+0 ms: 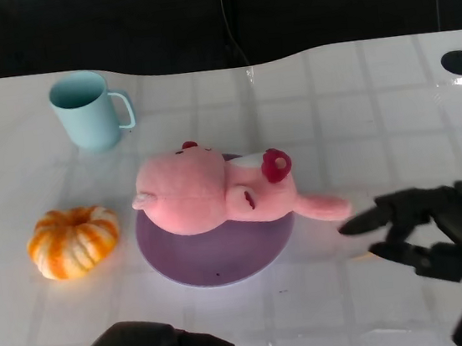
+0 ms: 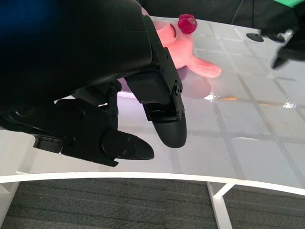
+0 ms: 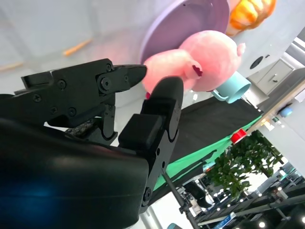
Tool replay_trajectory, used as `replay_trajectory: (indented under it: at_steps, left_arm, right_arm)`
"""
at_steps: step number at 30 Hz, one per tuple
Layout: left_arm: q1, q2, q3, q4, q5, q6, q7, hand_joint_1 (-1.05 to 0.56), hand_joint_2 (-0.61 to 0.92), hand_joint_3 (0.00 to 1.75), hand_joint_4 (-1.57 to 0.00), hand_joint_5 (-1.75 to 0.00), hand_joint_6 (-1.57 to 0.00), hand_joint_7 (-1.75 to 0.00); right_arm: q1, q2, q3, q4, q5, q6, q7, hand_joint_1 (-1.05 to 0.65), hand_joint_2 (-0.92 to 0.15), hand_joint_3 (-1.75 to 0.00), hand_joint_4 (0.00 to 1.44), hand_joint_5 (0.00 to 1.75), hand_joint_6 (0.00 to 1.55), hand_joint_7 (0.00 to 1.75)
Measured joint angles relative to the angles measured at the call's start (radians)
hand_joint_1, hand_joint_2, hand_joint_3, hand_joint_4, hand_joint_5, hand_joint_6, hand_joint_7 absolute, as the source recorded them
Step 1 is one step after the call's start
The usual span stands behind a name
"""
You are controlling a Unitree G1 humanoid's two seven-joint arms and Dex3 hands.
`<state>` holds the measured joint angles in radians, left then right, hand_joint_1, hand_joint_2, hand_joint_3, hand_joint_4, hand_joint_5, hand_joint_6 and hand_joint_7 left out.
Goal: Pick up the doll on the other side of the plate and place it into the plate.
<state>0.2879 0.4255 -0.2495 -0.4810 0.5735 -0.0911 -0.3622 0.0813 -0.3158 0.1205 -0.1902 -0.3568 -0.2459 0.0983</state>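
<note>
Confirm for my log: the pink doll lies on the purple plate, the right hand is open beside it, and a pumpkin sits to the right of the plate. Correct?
Not quite. The pumpkin sits to the left of the purple plate, not the right, as the head view shows. The rest holds: the pink doll lies on the plate, and the right hand is open beside it, holding nothing.
</note>
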Motion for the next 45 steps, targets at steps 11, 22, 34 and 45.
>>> replay_trajectory:
  at_steps: [11, 22, 34, 45]
  left_arm:
    - [0.000, 0.017, 0.017, -0.007, -0.024, 0.020, -0.029, -0.17, 0.92, 0.22, -0.69, -1.18, -0.87, -0.56]
    - [-0.008, 0.030, 0.038, -0.006, -0.035, 0.020, -0.029, -0.16, 0.92, 0.22, -0.68, -1.20, -0.86, -0.59]
    - [-0.015, 0.034, 0.048, 0.014, -0.046, -0.011, -0.030, -0.17, 0.92, 0.23, -0.69, -1.20, -0.86, -0.60]
    - [-0.021, 0.036, 0.048, 0.029, -0.048, -0.011, -0.030, -0.16, 0.92, 0.21, -0.69, -1.23, -0.85, -0.61]
  right_arm:
    - [0.140, -0.002, -0.052, -0.205, 0.033, 0.136, 0.078, 0.12, -0.43, -1.23, 0.92, 1.40, 0.99, 0.83]
    - [0.115, -0.001, -0.040, -0.121, -0.022, 0.086, 0.060, 0.07, -0.29, -1.47, 0.89, 1.75, 0.73, 1.64]
    - [0.103, 0.004, -0.027, -0.103, -0.028, 0.102, 0.058, 0.04, -0.28, -1.45, 0.90, 1.75, 0.74, 1.62]
    - [0.100, 0.004, -0.017, -0.095, -0.037, 0.121, 0.063, 0.03, -0.33, -1.35, 0.86, 1.75, 0.73, 1.59]
